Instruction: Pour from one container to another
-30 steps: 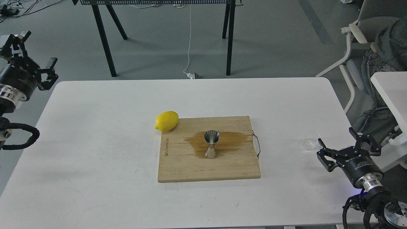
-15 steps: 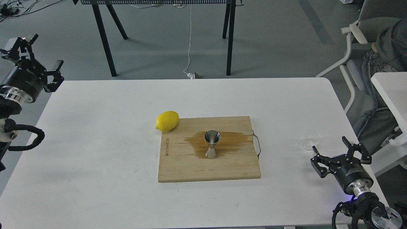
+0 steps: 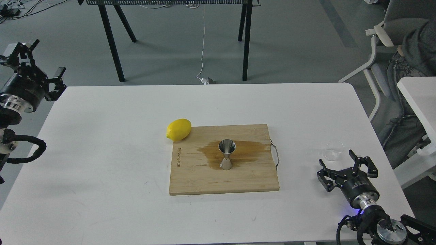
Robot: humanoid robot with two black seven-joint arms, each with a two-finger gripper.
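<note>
The clear glass cup [image 3: 332, 150] stands upright on the white table [image 3: 112, 163] near its right edge. My right gripper [image 3: 346, 165] is open just in front of the cup, a short gap away, with nothing between its fingers. The steel jigger [image 3: 226, 153] stands upright on the wooden cutting board [image 3: 223, 180], in the middle of a brown wet stain [image 3: 247, 150]. My left gripper [image 3: 35, 61] is open and empty, raised beyond the table's far left corner.
A yellow lemon [image 3: 178, 129] lies at the board's far left corner. A metal handle [image 3: 275, 154] sticks out of the board's right side. A person on a chair [image 3: 405, 64] sits past the right edge. Black table legs [image 3: 115, 41] stand behind.
My right gripper has moved down and slightly left, ending just in front of the glass cup. My left gripper shifted slightly right and lower. Cup, jigger and lemon stayed put.
</note>
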